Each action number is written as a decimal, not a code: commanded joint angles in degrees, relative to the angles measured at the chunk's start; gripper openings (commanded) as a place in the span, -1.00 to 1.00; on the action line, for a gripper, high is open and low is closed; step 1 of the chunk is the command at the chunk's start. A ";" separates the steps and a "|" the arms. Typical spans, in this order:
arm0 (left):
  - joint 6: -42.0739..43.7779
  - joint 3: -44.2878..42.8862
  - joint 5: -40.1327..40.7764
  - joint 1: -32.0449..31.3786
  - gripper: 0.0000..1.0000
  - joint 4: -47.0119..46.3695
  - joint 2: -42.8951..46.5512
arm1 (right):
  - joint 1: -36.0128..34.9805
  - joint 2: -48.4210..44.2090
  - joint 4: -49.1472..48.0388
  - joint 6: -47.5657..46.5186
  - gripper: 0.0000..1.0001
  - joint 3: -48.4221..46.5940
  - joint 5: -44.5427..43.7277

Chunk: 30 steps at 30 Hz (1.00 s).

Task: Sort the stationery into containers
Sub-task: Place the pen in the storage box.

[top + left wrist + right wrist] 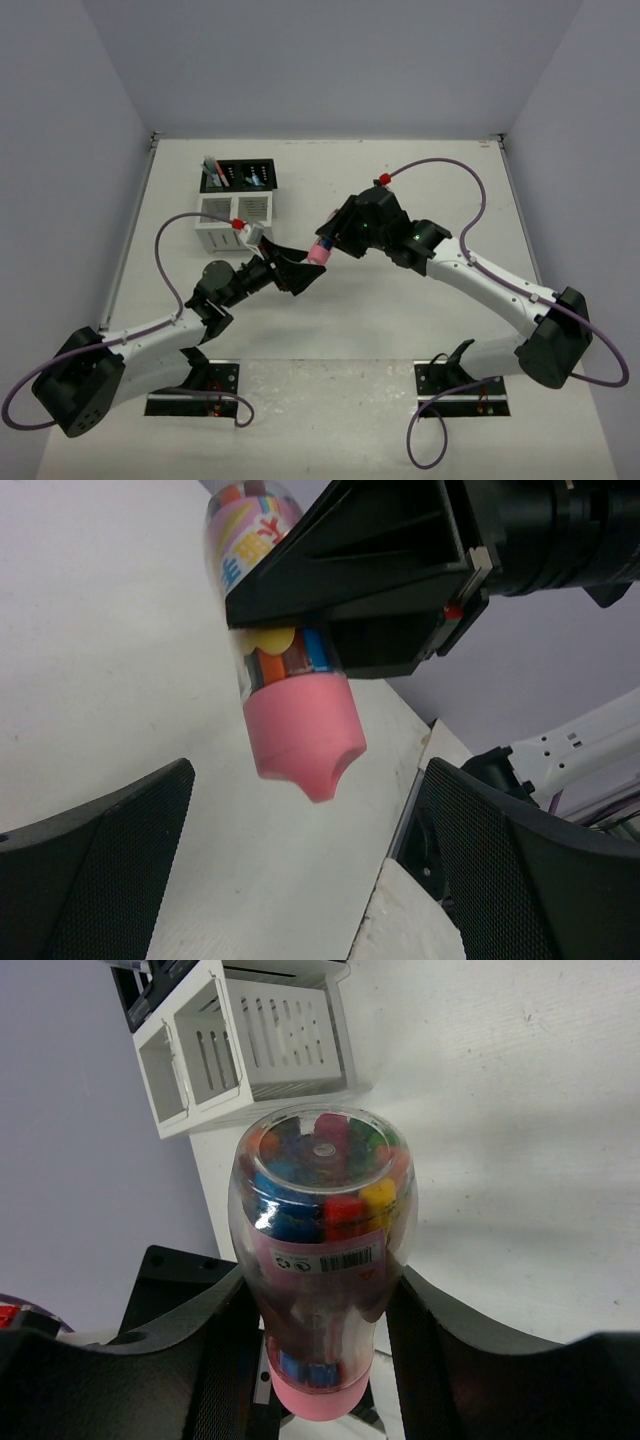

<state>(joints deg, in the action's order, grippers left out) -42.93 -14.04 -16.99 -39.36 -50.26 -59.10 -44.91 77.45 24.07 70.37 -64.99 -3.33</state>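
Note:
A clear pink-patterned tube (320,1210) with a pink cap (300,730), full of coloured pieces, hangs above the table with my right gripper (320,1345) shut on its body. In the top view the tube (321,252) sits between the two arms, cap end toward the left arm. My left gripper (305,870) is wide open. The pink cap is just in front of its fingertips and touches neither pad. The containers stand at the back left: a black slotted rack (240,172) joined to a white slatted box (235,215). Pens (212,168) stand in the rack's left corner.
The white box (250,1040) lies beyond the tube's far end in the right wrist view, both its compartments showing no contents. The right arm's cable (450,165) loops over the table's back right. The middle of the table lies under the left gripper.

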 commanded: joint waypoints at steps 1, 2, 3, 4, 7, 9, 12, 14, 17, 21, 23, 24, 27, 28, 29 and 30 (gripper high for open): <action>1.91 -3.90 1.92 -0.55 0.99 -8.54 -2.20 | -0.01 -2.52 -3.09 -0.13 -1.00 -0.34 1.38; 2.01 -4.67 1.78 -0.60 0.97 -8.92 -2.73 | -0.01 -2.66 -3.18 -0.08 -1.00 -0.10 1.33; 2.11 -5.34 1.67 -0.68 0.94 -9.15 -3.27 | -0.01 -2.77 -3.34 -0.06 -1.00 0.06 1.36; 2.24 -5.90 1.61 -0.80 0.92 -9.15 -3.82 | -0.01 -2.83 -3.58 -0.06 -1.00 0.13 1.48; 1.92 -6.56 1.48 -1.23 0.73 -9.74 -5.55 | -0.09 -2.88 -4.36 0.08 -1.00 0.32 2.04; 1.22 -6.53 1.18 -1.49 0.52 -10.93 -7.02 | -0.18 -2.67 -4.39 -0.21 -1.00 -0.11 2.10; 0.42 -6.44 0.80 -1.79 0.13 -12.35 -8.13 | -0.36 -2.87 -4.36 -0.23 -1.00 -0.22 1.88; 0.16 -6.49 0.62 -1.91 0.23 -12.49 -8.62 | -0.36 -3.12 -4.29 -0.23 -1.00 -0.22 1.52; -0.01 -6.39 0.82 -2.03 0.55 -12.49 -8.89 | -0.36 -3.61 -4.00 -0.37 -1.00 -0.16 0.66; -0.13 -6.36 1.43 -2.12 0.78 -12.48 -9.54 | -0.36 -3.82 -3.86 -0.23 -1.00 -0.31 0.49; -0.18 -6.53 1.70 -2.17 0.80 -12.36 -9.91 | -0.50 -4.02 -3.86 -0.19 -1.00 -0.27 0.25; -0.22 -6.61 1.95 -2.21 0.81 -12.32 -10.24 | -0.62 -4.06 -3.86 -0.14 -1.00 -0.22 0.17; -0.13 -7.21 2.46 -2.28 0.76 -12.40 -10.75 | -1.13 -4.07 -4.12 -0.07 -1.00 -0.14 -0.19; -0.13 -7.46 2.56 -2.22 0.74 -12.48 -11.31 | -1.38 -4.06 -4.20 0.25 -1.00 0.02 -0.42; -0.13 -7.71 2.68 -2.21 0.70 -12.56 -11.60 | -1.59 -4.13 -4.28 0.47 -1.00 0.26 -0.67; -0.13 -7.96 2.80 -2.21 0.65 -12.65 -11.85 | -1.80 -4.22 -4.36 0.68 -1.00 0.50 -0.91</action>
<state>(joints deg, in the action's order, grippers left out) -43.12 -19.20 -15.71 -41.32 -59.37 -70.05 -45.73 75.64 22.87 69.60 -64.69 -2.30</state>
